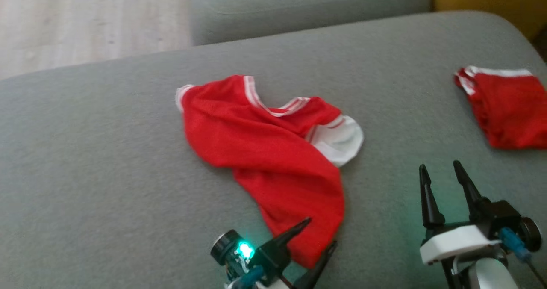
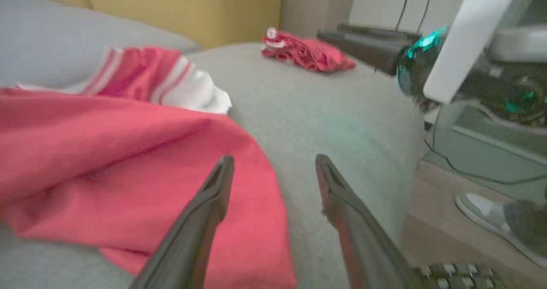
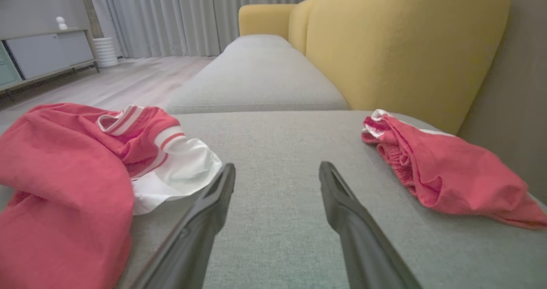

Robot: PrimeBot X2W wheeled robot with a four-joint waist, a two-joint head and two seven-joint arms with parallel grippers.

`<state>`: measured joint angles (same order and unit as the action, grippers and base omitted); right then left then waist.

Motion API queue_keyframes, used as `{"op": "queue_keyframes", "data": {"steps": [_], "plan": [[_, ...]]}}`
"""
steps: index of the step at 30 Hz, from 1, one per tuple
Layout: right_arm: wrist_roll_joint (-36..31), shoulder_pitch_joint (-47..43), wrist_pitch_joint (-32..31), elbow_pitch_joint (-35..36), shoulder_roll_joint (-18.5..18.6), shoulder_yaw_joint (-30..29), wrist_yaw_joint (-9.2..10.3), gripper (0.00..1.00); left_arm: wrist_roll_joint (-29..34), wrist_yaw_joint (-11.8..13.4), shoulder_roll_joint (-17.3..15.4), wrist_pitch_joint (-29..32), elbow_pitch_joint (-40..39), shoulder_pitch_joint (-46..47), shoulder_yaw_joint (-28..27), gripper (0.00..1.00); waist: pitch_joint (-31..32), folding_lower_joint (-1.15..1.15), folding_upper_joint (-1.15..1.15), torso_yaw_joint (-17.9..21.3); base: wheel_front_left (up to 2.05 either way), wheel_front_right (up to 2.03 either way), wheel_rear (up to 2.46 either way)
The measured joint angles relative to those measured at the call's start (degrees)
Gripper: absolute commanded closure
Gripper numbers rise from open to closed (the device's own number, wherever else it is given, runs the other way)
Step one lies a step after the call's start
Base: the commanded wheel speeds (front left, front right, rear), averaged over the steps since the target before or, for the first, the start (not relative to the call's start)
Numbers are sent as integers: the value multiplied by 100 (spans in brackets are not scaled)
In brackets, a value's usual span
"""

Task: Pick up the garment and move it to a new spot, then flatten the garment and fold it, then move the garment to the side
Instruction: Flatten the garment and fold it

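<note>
The garment [image 1: 265, 148] is a red shirt with white striped trim and a white sleeve, lying crumpled in the middle of the grey sofa seat [image 1: 107, 152]. My left gripper [image 1: 320, 233] is open at the shirt's near hem, one finger over the red cloth [image 2: 128, 160] and the other over bare seat. In the left wrist view the edge of the red cloth shows between its fingers [image 2: 213, 195]. My right gripper [image 1: 440, 173] is open over bare cushion to the right of the shirt [image 3: 64, 173], holding nothing.
A second red piece with a white waistband [image 1: 504, 105] lies at the seat's far right, near the yellow backrest [image 3: 406, 45]. Another grey cushion [image 1: 307, 7] lies beyond. Wood floor [image 1: 85, 24] shows at the upper left. A shoe [image 2: 500, 220] is on the floor beside the sofa.
</note>
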<state>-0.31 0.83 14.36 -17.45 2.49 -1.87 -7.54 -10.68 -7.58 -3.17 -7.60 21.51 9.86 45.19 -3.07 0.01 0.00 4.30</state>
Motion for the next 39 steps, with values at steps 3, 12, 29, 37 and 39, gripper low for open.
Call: {"op": "queue_keyframes", "data": {"steps": [3,12,29,37,39], "plan": [[96,75,0,-2,1,47,0,0,-108,-1,1,208,477,194,223,0,-95,0,0,225,0,0,0],[226,102,0,-3,1,86,1,0,-88,282,-2,323,1384,449,279,0,-369,0,0,639,0,0,0],[236,83,0,-71,2,-25,0,0,-2430,212,13,-211,199,448,-566,100,-179,-1,0,318,0,0,0],[233,2,0,-87,1,-57,0,0,-3379,921,-220,-466,-1112,-264,-2031,100,31,-1,0,-20,0,0,0],[232,-75,0,-100,1,-65,0,0,-3552,1319,-326,-541,-1159,-588,-2560,100,90,-1,0,-120,0,0,0]]}}
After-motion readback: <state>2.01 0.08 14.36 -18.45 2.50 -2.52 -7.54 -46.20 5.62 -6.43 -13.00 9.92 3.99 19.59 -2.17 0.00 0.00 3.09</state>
